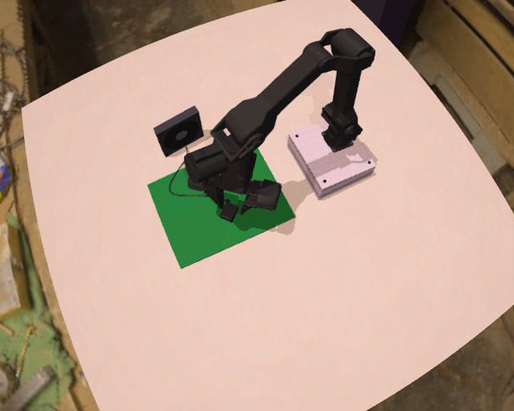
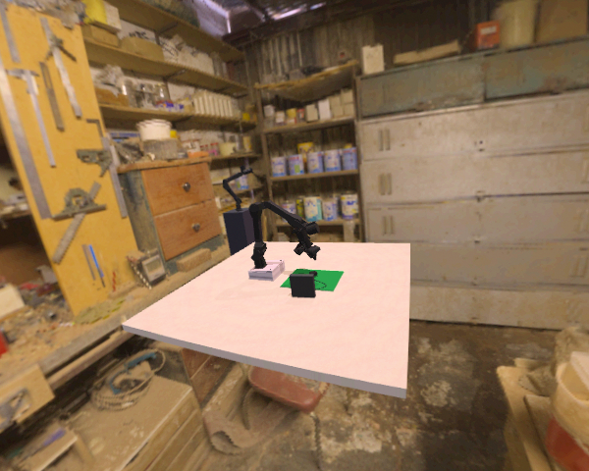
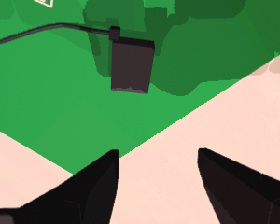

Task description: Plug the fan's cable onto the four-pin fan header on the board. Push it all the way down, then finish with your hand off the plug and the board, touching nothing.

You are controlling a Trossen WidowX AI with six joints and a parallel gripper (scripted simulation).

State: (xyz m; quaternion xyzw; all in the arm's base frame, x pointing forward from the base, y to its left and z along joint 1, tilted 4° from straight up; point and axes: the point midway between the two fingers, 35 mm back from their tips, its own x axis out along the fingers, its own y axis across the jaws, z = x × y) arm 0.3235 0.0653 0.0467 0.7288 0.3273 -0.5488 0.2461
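Note:
The black plug [image 1: 229, 212] [image 3: 133, 66] lies on the green board [image 1: 182, 234] [image 2: 330, 284] [image 3: 37, 93], with its cable [image 1: 171, 181] [image 3: 61, 24] leaving one end. Part of the pale four-pin header [image 3: 44, 2] shows at the top edge of the wrist view; the arm hides it in the top view. My gripper [image 1: 232, 207] [image 2: 305, 252] [image 3: 158, 156] is partly open and empty, above the board. In the wrist view the plug is ahead of the fingertips and to their left, not between them.
The black fan [image 1: 179, 131] [image 2: 302, 285] stands beside the board's edge, joined to the cable. The arm's pale base block [image 1: 303, 152] [image 2: 264, 274] is on the board's other side. The arm reaches over the board and casts shadows on it.

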